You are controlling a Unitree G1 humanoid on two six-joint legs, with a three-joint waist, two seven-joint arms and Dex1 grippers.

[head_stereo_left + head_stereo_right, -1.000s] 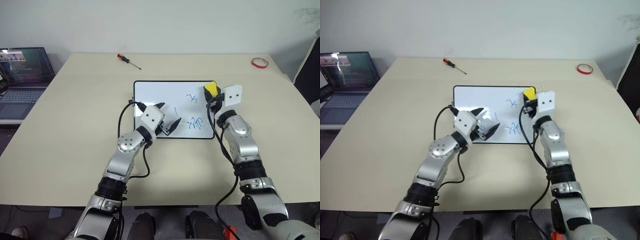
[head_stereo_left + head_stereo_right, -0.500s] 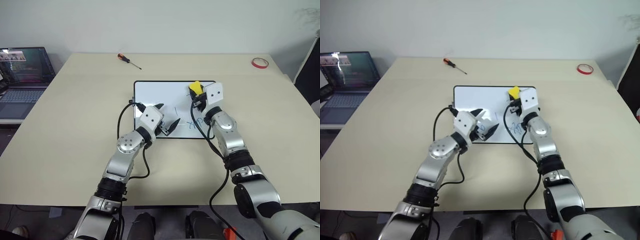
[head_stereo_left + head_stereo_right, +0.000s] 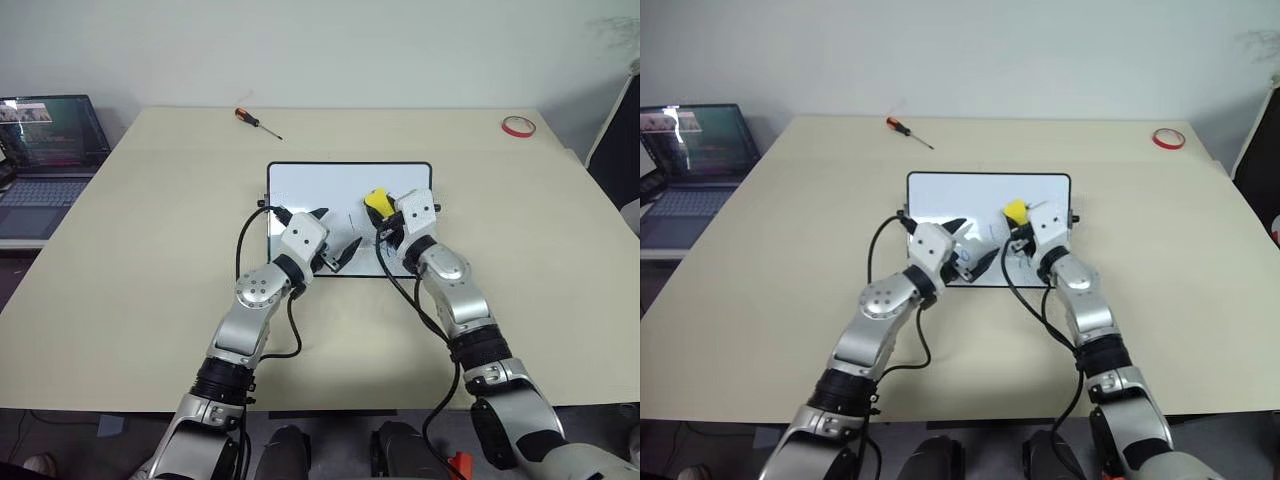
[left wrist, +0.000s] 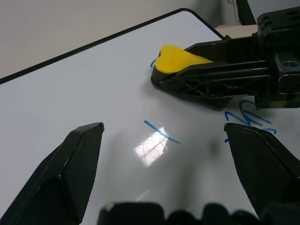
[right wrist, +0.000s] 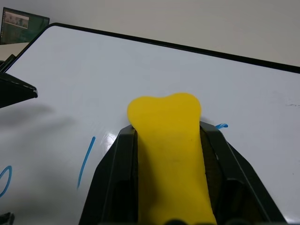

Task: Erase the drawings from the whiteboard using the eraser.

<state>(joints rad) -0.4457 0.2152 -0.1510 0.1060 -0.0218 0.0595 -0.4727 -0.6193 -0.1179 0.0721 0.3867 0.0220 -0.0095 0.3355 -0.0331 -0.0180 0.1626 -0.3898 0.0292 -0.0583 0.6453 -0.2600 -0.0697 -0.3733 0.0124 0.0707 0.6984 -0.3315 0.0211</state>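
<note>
You are looking down over a beige tabletop point(image 3: 120, 260) with the whiteboard point(image 3: 320, 185) lying flat near its middle, long side toward you.

Your right hand point(image 3: 381, 218) is clenching the eraser point(image 3: 376, 201), its two black fingers point(image 5: 115, 173) pressing against either side of the yellow block. The eraser is sitting over the right half of the whiteboard, close to the surface; whether it is touching the board is not clear. In the right wrist view the yellow block is pinched narrow between the fingers and bulging past them.

Your left hand point(image 3: 333, 245) is hovering over the near left part of the whiteboard with its fingers spread apart and nothing between them.

The drawings point(image 4: 161, 132) are showing as thin blue marks: a short stroke lying between the two hands, a squiggle beside your right hand, a bit of blue peeking out at the eraser's edge, and a small loop near your left hand.

A screwdriver point(image 3: 257, 121) is lying at the far edge of the tabletop, well apart from the board. A red tape ring point(image 3: 519, 125) is resting at the far right corner. An open laptop point(image 3: 45, 150) is sitting off to the left.
</note>
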